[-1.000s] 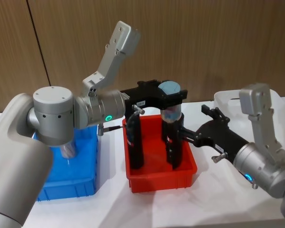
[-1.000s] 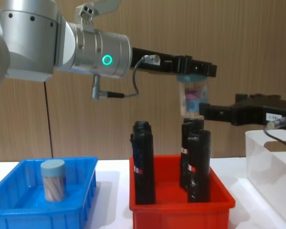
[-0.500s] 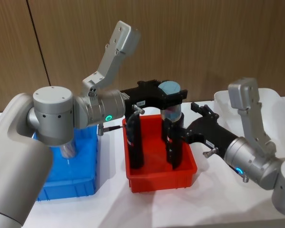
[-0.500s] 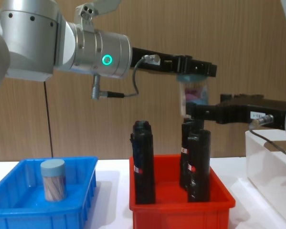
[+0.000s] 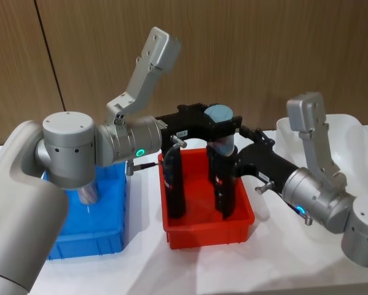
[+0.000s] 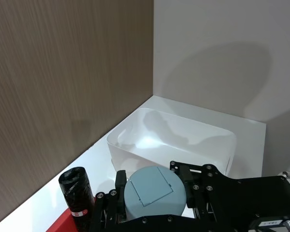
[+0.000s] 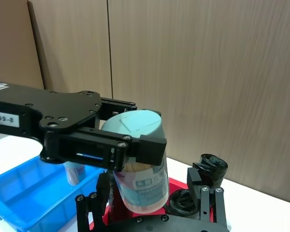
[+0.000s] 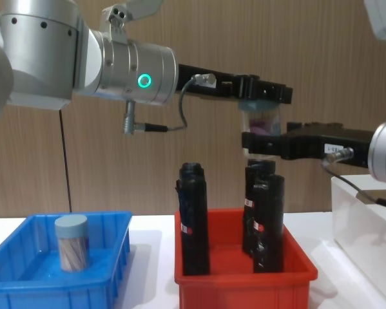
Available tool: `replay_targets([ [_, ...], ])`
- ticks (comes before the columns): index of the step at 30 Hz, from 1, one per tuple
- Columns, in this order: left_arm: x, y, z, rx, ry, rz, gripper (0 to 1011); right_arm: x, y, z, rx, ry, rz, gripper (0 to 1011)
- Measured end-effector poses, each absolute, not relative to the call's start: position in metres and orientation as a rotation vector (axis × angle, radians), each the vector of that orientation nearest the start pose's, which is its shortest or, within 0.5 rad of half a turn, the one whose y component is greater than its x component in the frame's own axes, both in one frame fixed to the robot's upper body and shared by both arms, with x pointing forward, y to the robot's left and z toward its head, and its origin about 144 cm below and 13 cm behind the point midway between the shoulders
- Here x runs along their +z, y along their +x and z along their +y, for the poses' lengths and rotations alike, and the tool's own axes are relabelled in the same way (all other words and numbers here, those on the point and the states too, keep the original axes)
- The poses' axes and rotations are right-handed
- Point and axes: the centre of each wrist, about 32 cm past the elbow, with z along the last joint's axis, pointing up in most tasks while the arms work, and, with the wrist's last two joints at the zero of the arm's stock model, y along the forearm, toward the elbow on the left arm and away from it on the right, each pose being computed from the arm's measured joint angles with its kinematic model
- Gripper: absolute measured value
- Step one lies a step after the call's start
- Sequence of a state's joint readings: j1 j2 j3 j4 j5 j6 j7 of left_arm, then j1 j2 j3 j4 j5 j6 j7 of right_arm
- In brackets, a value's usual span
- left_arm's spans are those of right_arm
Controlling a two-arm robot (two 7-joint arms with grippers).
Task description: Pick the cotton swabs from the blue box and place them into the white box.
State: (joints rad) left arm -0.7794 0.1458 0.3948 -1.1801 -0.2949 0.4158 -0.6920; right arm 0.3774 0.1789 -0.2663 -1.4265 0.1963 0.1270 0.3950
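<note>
My left gripper [image 5: 219,127] is shut on the pale blue lid of a cotton swabs jar [image 5: 223,146], holding it in the air above the red bin. My right gripper [image 8: 262,143] has come in from the right at the height of the jar's [image 8: 260,123] lower body. It is open, with a finger on either side of the jar [image 7: 140,166]. A second cotton swabs jar [image 8: 71,243] stands upright in the blue box [image 8: 112,283] at the left. The white box [image 5: 349,126] sits at the far right, behind my right arm.
A red bin [image 8: 244,286] in the middle holds three tall black cylinders [image 8: 194,219], right under the held jar. A wooden wall closes off the back. Bare white tabletop lies in front of the bins.
My right gripper has moved left from beside the white box until its fingers flank the held jar. The left arm and the jar have stayed where they were.
</note>
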Motion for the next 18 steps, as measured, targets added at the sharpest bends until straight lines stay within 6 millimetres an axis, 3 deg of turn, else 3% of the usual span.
replay_targets([
  [7,1.325,0.633,0.174,0.596,0.143,0.045,673,1.226,0.561,-0.203,-0.94,-0.014,-0.086,1000],
  [18,1.325,0.633,0.174,0.597,0.143,0.045,673,1.226,0.572,-0.201,-0.901,0.001,-0.065,709],
])
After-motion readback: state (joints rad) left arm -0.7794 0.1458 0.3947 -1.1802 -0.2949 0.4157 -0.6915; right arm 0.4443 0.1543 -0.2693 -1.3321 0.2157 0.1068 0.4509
